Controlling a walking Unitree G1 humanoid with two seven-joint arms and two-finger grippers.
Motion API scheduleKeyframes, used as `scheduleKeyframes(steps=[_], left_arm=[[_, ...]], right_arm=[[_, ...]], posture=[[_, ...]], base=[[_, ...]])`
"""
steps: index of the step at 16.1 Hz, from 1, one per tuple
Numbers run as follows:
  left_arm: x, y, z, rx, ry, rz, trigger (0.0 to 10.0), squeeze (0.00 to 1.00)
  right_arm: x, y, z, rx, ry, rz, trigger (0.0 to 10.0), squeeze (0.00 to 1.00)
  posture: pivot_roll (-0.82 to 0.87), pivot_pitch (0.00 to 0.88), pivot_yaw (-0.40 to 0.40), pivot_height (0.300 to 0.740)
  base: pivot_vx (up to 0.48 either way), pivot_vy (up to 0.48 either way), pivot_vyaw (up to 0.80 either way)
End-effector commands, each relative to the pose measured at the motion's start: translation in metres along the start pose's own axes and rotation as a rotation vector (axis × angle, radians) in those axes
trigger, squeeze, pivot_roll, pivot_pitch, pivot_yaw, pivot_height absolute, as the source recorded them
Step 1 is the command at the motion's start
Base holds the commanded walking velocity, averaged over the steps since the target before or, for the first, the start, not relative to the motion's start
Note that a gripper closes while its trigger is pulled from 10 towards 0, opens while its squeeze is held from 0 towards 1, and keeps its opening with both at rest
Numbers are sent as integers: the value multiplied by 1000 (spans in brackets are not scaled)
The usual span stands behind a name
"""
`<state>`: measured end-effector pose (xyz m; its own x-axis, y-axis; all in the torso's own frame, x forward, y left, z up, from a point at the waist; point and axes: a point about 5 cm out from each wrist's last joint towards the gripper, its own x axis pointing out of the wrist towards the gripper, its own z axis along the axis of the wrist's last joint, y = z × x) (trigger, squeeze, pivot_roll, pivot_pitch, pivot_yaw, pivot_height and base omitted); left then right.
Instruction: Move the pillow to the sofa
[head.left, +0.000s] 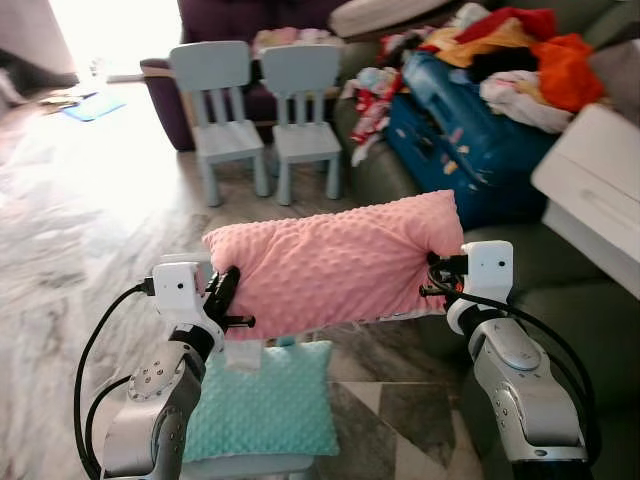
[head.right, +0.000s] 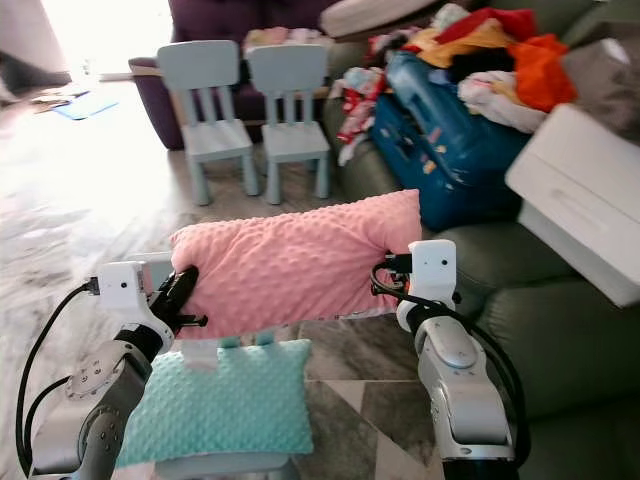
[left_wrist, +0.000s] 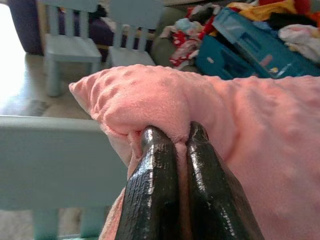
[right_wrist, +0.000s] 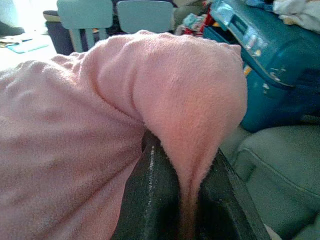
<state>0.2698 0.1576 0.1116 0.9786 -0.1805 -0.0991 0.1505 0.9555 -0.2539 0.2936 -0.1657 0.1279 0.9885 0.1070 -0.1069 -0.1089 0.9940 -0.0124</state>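
Head views: marble floor (head.left: 80, 230) open at left, green sofa (head.left: 590, 330) at right. Pink pillow (head.left: 335, 262) held up between both arms, above teal cushion (head.left: 265, 405).

Left wrist view: left gripper (left_wrist: 175, 137) pinched onto pillow's corner seam.

Right wrist view: right gripper (right_wrist: 180, 165) clamped narrow on pillow's opposite edge, blue suitcase (right_wrist: 270, 65) beyond.
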Motion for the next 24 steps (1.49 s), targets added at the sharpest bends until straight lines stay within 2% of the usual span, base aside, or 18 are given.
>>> scheduleKeyframes(steps=[1,18,24], left_arm=[[1,-2,2,2,-4,-14,10000,0],[2,-7,-4,-18,27,-29,10000,0],[3,-3,-5,-35,24,15,10000,0]], right_arm=[[2,-2,6,-2,-21,1,10000,0],[4,-4,9,-8,-24,9,10000,0],[4,-3,11,-19,-36,25,10000,0]], posture=[[-152,0,-31,740],[-161,1,-44,740],[-161,0,-53,740]], base=[[0,0,-763],[0,0,-759],[0,0,0]])
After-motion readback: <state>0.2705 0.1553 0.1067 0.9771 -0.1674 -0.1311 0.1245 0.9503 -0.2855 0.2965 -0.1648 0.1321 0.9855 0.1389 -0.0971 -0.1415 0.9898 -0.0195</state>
